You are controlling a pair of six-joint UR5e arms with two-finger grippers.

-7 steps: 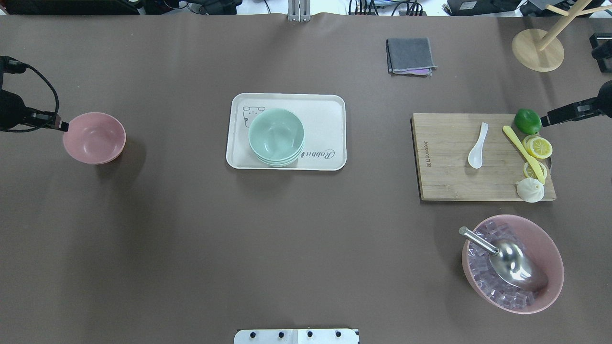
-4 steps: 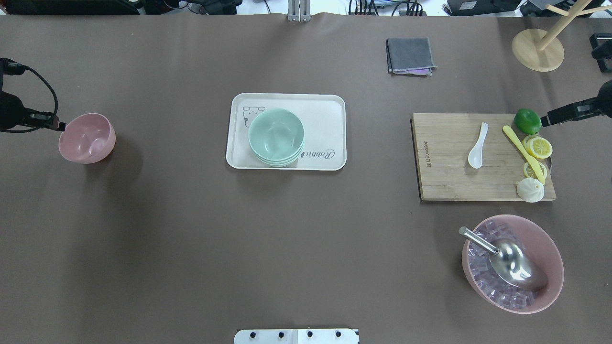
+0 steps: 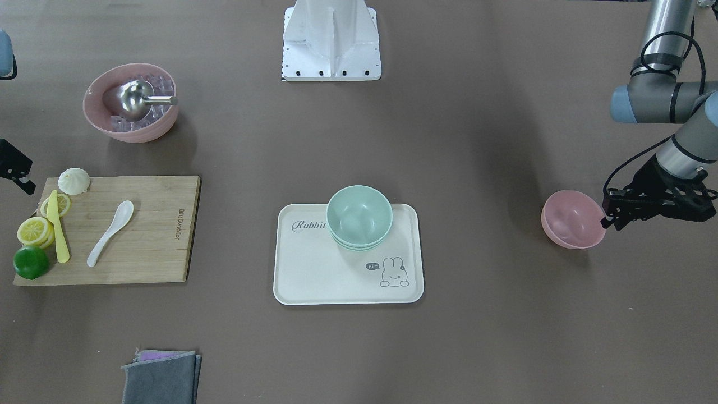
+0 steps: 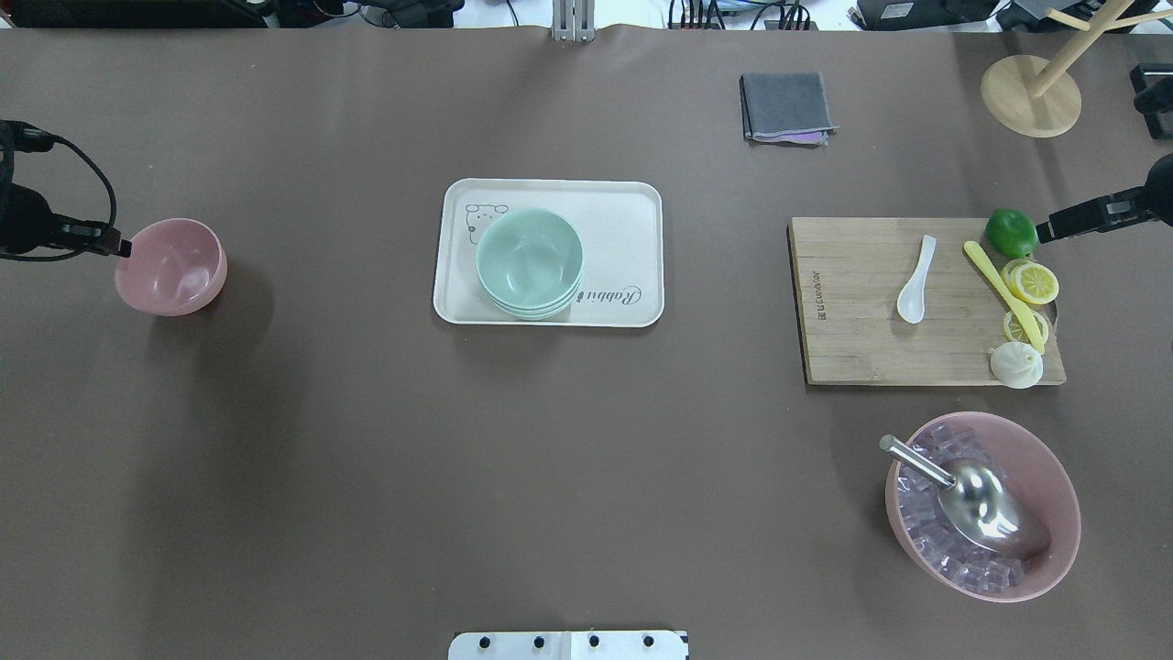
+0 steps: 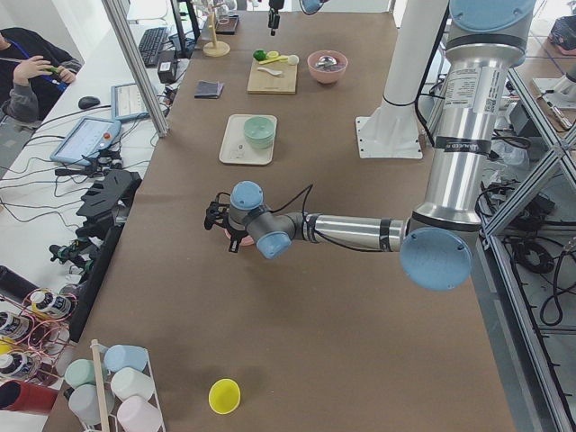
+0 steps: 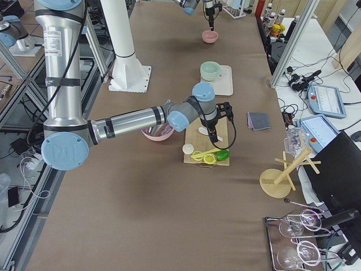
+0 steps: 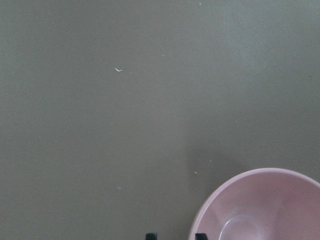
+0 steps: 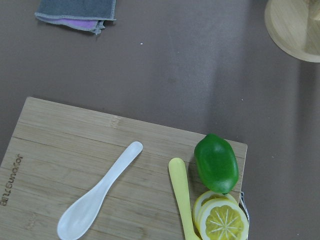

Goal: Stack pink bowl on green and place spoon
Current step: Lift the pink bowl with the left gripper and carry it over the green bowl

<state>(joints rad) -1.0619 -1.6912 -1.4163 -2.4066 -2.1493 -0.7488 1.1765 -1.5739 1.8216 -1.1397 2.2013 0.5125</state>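
The small pink bowl (image 4: 171, 268) is at the table's far left and sits tilted. My left gripper (image 4: 122, 246) is at its rim. In the left wrist view its two fingertips (image 7: 151, 235) stand on either side of the pink bowl's rim (image 7: 200, 220), part open. The stacked green bowls (image 4: 529, 261) sit on the white tray (image 4: 623, 220) at mid table. The white spoon (image 4: 916, 280) lies on the wooden cutting board (image 4: 852, 339), and it also shows in the right wrist view (image 8: 100, 197). My right gripper (image 4: 1045, 234) hovers by the lime (image 4: 1012, 232), and I cannot tell whether it is open.
On the board there are also a yellow knife (image 4: 999, 284), lemon slices and a bun (image 4: 1015, 365). A large pink bowl (image 4: 1063, 495) with ice and a metal scoop stands in front of the board. A grey cloth (image 4: 786, 105) and a wooden stand (image 4: 1031, 96) are at the back.
The pink bowl has tipped and shifted slightly left, along with my left gripper at its rim. The right arm and everything else have not moved.
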